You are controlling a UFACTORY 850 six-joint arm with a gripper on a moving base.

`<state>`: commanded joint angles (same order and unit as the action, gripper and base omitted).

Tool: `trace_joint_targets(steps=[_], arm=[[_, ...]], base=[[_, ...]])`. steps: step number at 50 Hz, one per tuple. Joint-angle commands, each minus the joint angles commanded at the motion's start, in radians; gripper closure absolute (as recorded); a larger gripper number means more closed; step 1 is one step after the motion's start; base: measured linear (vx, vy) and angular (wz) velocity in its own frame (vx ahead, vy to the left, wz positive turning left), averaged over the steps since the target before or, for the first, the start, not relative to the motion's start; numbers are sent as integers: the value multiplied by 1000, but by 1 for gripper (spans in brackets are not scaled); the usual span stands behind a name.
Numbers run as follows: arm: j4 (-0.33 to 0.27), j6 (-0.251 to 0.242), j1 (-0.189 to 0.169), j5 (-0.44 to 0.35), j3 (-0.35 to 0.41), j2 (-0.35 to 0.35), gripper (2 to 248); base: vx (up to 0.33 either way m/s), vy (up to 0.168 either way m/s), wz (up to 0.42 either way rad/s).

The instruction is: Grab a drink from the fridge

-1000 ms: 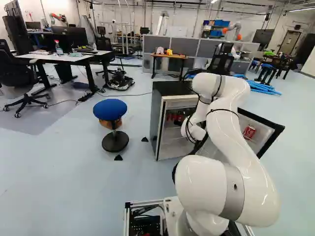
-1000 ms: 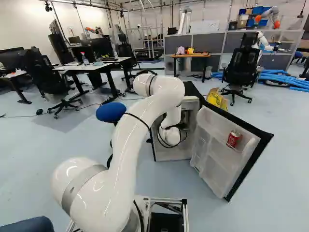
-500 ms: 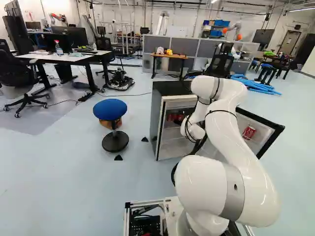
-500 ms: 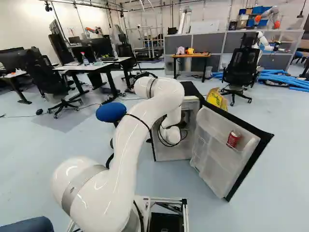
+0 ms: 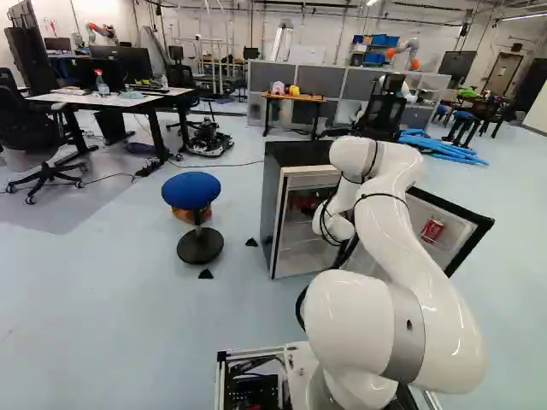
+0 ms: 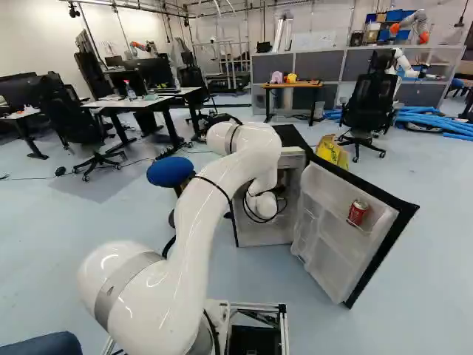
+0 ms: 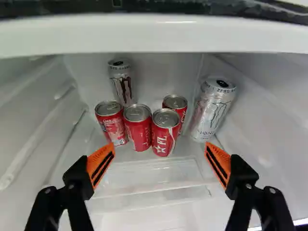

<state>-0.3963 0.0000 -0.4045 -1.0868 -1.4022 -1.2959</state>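
In the right base view the gripper (image 6: 281,192) is mostly hidden behind my arm, inside the opened fridge (image 5: 295,225). The wrist view shows my gripper (image 7: 160,166) with its orange pads wide apart and nothing between them. Ahead of it, several red cans stand close together, among them a front can (image 7: 165,133) and a left one (image 7: 111,123). A slim silver can (image 7: 121,83) stands behind them. A taller silver can (image 7: 212,109) is by the side wall. Another red can (image 6: 358,213) sits in the door shelf.
The fridge door (image 6: 336,229) stands swung open to the right of my arm. A white inner edge (image 7: 154,36) runs across above the cans. A blue stool (image 5: 191,191) is left of the fridge. Another robot (image 6: 408,63) is far back.
My arm has shifted slightly to the left in the left base view, its wrist staying at the fridge opening. The base, fridge and door have not moved.
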Motion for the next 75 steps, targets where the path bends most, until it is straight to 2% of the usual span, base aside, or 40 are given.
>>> trace_joint_targets(steps=[28, 43, 49, 64, 65, 70, 71, 75], arm=[[0, 0, 2, 21, -44, -43, 3], [0, 0, 2, -47, -83, -92, 3], [0, 0, 2, -84, -83, -92, 3], [0, 0, 2, -86, -83, -92, 3], [0, 0, 2, -86, -83, -92, 12], [0, 0, 2, -86, -83, -92, 12], [0, 0, 2, -86, -83, -92, 25], [0, 0, 2, -86, -83, -92, 25]], base=[[0, 0, 0], [0, 0, 0], [0, 0, 0], [0, 0, 0], [0, 0, 0], [0, 0, 0], [0, 0, 0], [0, 0, 0]])
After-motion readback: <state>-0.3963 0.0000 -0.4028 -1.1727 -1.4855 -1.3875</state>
